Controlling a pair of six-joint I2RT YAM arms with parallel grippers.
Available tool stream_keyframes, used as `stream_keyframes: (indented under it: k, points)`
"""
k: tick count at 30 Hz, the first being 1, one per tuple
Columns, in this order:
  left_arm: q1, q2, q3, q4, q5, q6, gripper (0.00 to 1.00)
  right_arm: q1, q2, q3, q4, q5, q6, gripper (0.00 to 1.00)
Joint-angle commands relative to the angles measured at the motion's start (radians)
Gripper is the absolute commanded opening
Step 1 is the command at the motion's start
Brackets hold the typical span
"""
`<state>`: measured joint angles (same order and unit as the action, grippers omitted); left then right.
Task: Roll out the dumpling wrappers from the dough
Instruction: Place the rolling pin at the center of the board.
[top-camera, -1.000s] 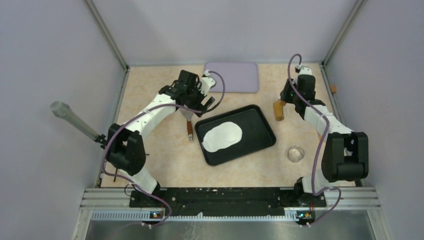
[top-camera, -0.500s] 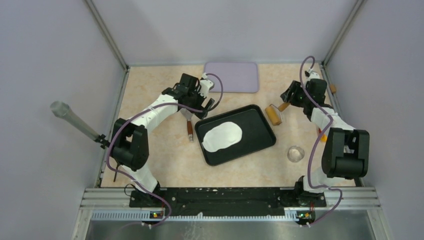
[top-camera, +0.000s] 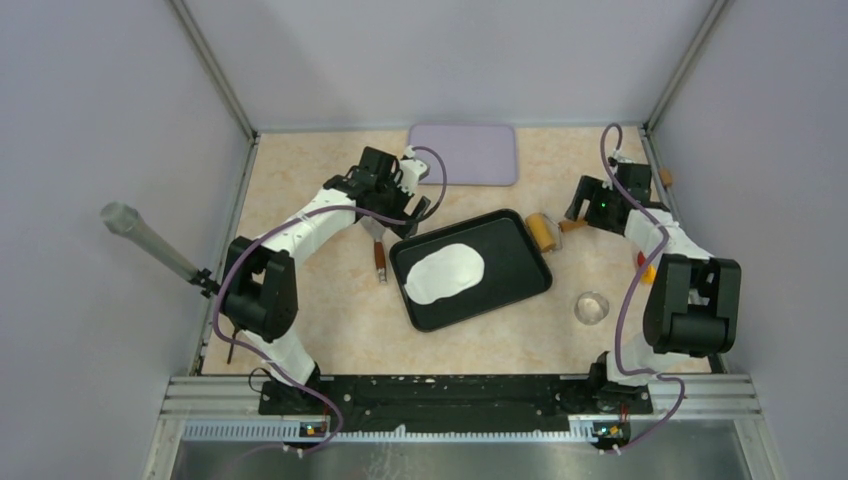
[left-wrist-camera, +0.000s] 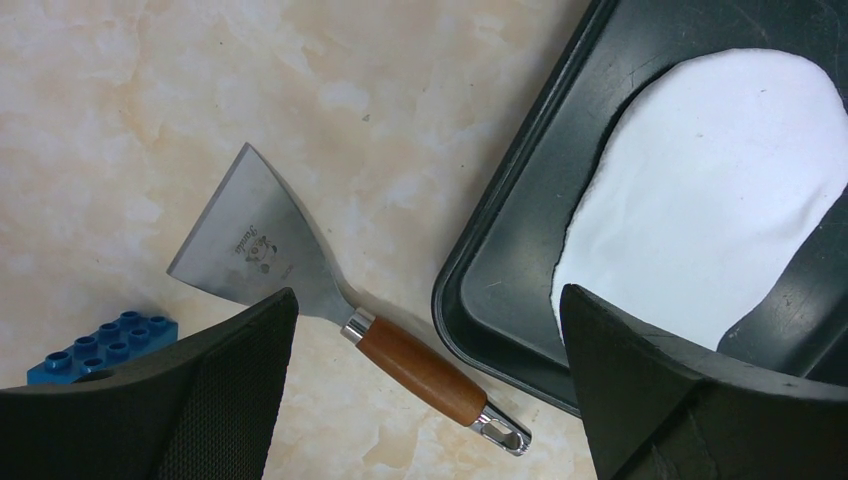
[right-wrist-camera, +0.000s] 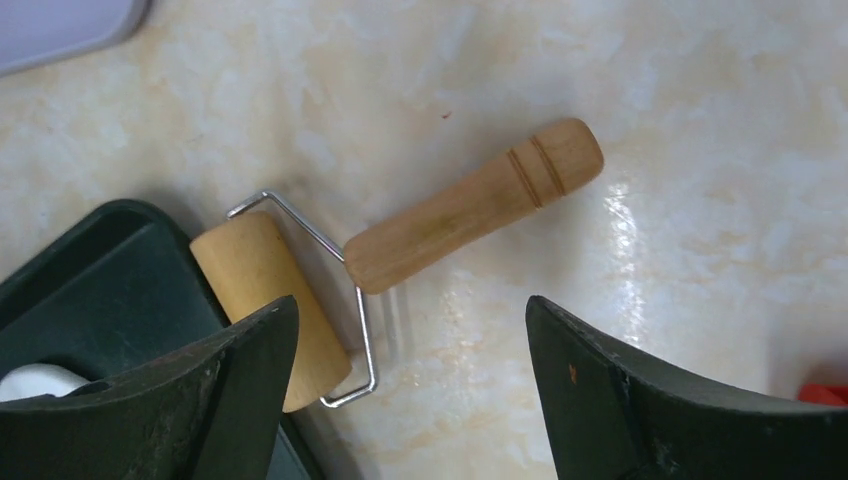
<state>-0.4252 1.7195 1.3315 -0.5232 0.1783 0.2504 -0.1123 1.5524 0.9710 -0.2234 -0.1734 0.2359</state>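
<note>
The dough (top-camera: 447, 272) is a flattened white sheet lying in the black tray (top-camera: 515, 255); the left wrist view shows the dough (left-wrist-camera: 710, 190) over the tray (left-wrist-camera: 520, 260). No dumpling wrappers are in view. A wooden roller (top-camera: 541, 231) lies on the table against the tray's right edge, its drum (right-wrist-camera: 270, 300) by the tray rim and its handle (right-wrist-camera: 475, 205) pointing away. My right gripper (top-camera: 578, 212) hovers open above the roller (right-wrist-camera: 410, 305), holding nothing. My left gripper (top-camera: 395, 212) stands wide open over a scraper (left-wrist-camera: 255, 250) left of the tray (left-wrist-camera: 425, 300).
A purple mat (top-camera: 463, 153) lies at the back. A small glass dish (top-camera: 591, 306) stands right of the tray. A blue brick (left-wrist-camera: 100, 345) sits beside the scraper. Small orange pieces (top-camera: 666, 177) lie at the right wall. A grey pole (top-camera: 150, 243) juts in at the left.
My right gripper opened and let go of the roller, which now lies against the tray's right edge. The right arm drew back to the right. The left arm barely moved.
</note>
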Motion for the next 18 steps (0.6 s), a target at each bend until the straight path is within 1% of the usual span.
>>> stream_keyframes:
  k: [1,4,8,11,14,18]
  points:
    - [-0.002,-0.029,0.023,0.021,0.033,-0.016,0.99,-0.001,-0.047,0.071,-0.126,0.122,-0.120,0.82]
    - [-0.002,-0.033,0.022,0.019,0.034,-0.016,0.99,-0.001,-0.073,0.110,-0.197,0.109,-0.217,0.83]
    - [-0.004,-0.040,0.021,0.013,0.041,-0.013,0.99,-0.001,-0.082,0.194,-0.370,0.015,-0.424,0.83]
    - [-0.004,-0.044,0.021,0.008,0.044,-0.011,0.99,-0.001,-0.115,0.208,-0.487,-0.065,-0.608,0.83]
    - [-0.004,-0.046,0.020,0.008,0.046,-0.012,0.99,-0.002,-0.152,0.197,-0.611,-0.085,-0.770,0.83]
    - [-0.007,-0.051,0.021,0.008,0.047,-0.013,0.99,-0.001,-0.237,0.104,-0.677,-0.064,-0.966,0.83]
